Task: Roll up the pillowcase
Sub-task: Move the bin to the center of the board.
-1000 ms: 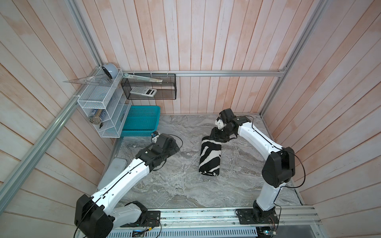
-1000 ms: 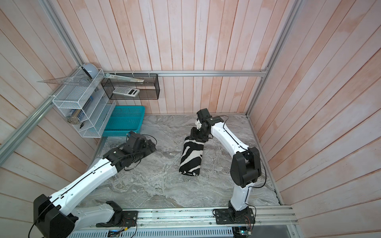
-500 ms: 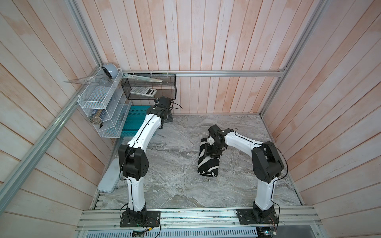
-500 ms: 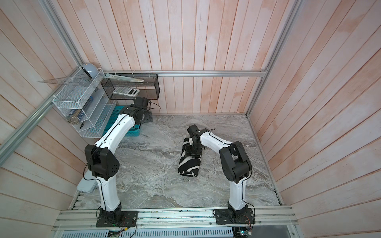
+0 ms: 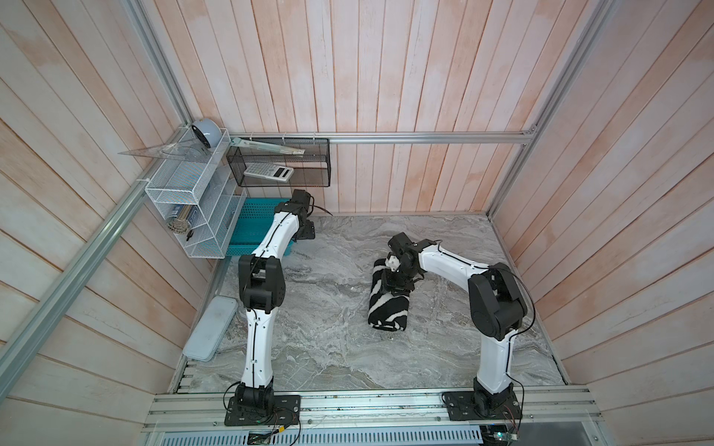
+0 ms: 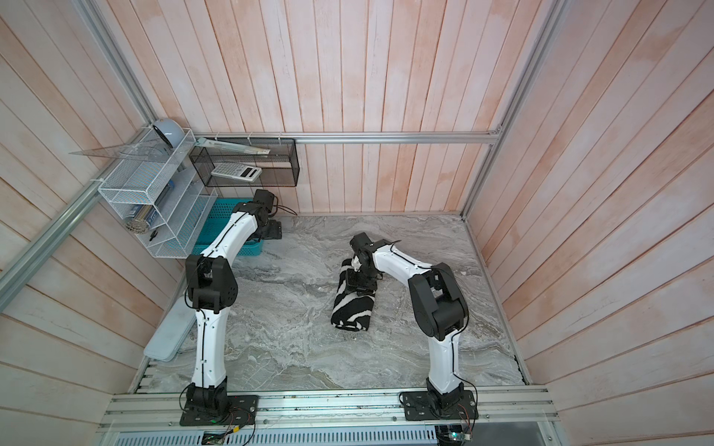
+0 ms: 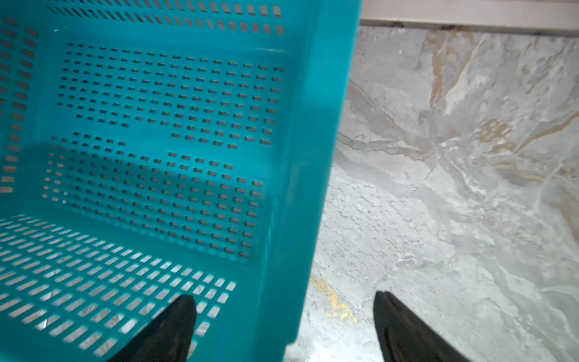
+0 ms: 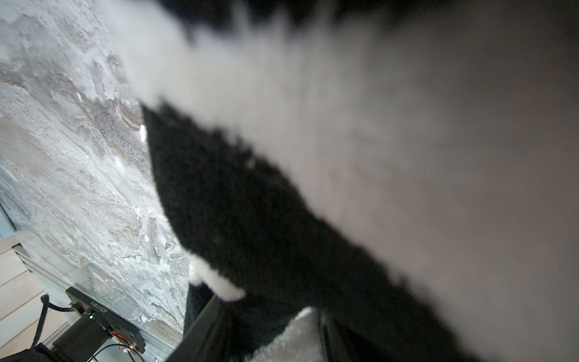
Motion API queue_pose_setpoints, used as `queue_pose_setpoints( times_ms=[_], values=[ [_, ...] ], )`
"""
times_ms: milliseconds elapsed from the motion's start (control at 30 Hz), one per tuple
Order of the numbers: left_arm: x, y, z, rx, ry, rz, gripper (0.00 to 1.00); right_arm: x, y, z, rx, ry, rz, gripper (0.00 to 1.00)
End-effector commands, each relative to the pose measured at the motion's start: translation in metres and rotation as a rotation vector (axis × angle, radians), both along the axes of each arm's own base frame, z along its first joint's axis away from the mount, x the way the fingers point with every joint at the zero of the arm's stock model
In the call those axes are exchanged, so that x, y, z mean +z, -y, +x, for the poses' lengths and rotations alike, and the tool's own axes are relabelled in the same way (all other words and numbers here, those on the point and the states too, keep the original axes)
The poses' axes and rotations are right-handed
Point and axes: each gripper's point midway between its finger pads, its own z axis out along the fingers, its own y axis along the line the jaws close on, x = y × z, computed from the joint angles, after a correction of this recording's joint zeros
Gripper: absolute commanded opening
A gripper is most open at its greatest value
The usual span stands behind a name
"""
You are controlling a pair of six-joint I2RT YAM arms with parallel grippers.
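Now | pillowcase (image 5: 388, 309) rolled, centre-right | R gripper (image 5: 395, 286) half-closed, pinching its middle | L gripper (image 7: 284, 296) spread wide, empty, astride basket (image 7: 300, 156) far left | we judge roll done; next: let go w/o unrolling.

The rolled black-and-white zebra-striped plush pillowcase (image 5: 388, 311) is fuzzy, matt cloth. The grey marble-patterned tabletop (image 5: 328, 309) is smooth with a faint sheen. The teal perforated plastic basket (image 7: 307, 156) is smooth and slightly glossy. The pale wooden wall planks (image 5: 386, 77) look matt, and the aluminium frame rails (image 5: 425, 138) are brushed metal.
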Motion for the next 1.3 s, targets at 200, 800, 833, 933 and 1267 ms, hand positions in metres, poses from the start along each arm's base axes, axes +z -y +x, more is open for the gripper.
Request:
queue_pose_setpoints(
  times_ms=[200,800,833,933,1267],
  values=[
    [-0.005,0.01,0.012,-0.055,0.011,-0.061,0.1,-0.053,0.011,-0.034,0.046,-0.137,-0.103,0.45],
    [-0.015,0.208,-0.098,-0.189,-0.002,-0.217,0.0,-0.048,0.024,-0.134,0.138,-0.245,-0.057,0.41],
    [-0.018,0.219,-0.106,-0.177,-0.001,-0.233,0.0,-0.046,0.024,-0.14,0.137,-0.254,-0.048,0.41],
    [-0.019,0.237,-0.124,-0.155,0.021,-0.227,0.0,-0.04,0.026,-0.158,0.16,-0.257,-0.05,0.4],
    [0.009,0.235,-0.128,-0.115,0.105,-0.236,0.59,-0.006,0.019,-0.156,0.168,-0.158,-0.019,0.46]
  ],
)
